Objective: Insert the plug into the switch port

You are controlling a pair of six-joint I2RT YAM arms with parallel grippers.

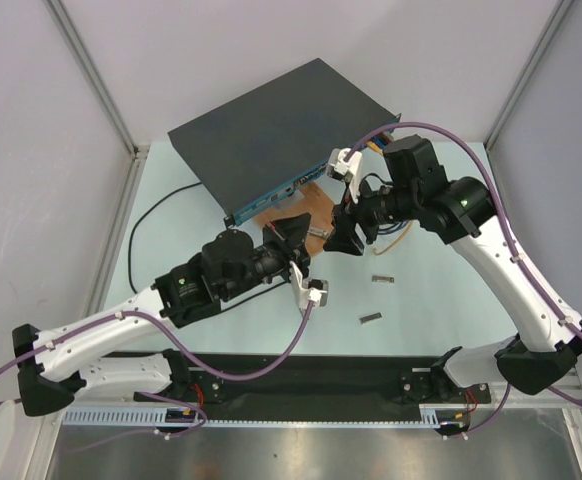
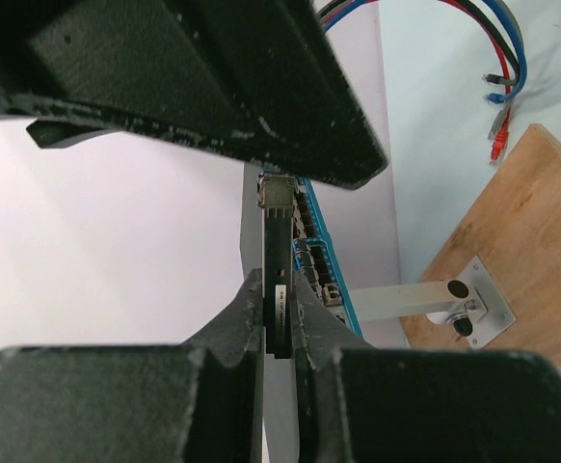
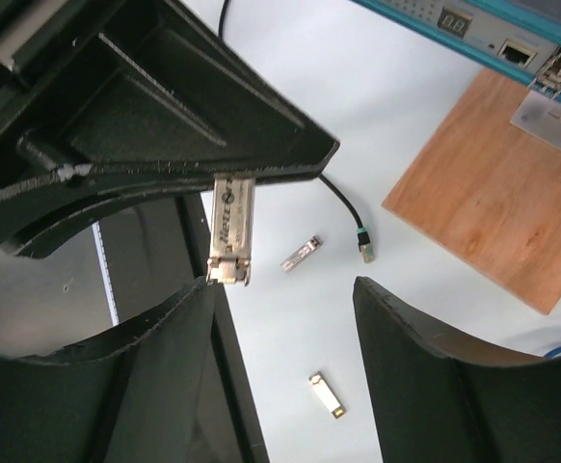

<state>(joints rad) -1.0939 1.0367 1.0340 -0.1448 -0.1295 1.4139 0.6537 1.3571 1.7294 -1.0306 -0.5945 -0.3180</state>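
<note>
The plug, a small pale tip on a thin black cable, lies on the table near the wooden board and no gripper holds it. The switch is a flat dark-grey box with a blue face carrying a row of ports. My left gripper is shut on a small silver metal stick, whose far end points to my right gripper's fingers. My right gripper is open and empty, hovering above the table just right of the left gripper.
A wooden board with a metal bracket lies in front of the blue face. Two loose silver sticks lie on the table. Red, blue and yellow cable ends hang at the switch's right.
</note>
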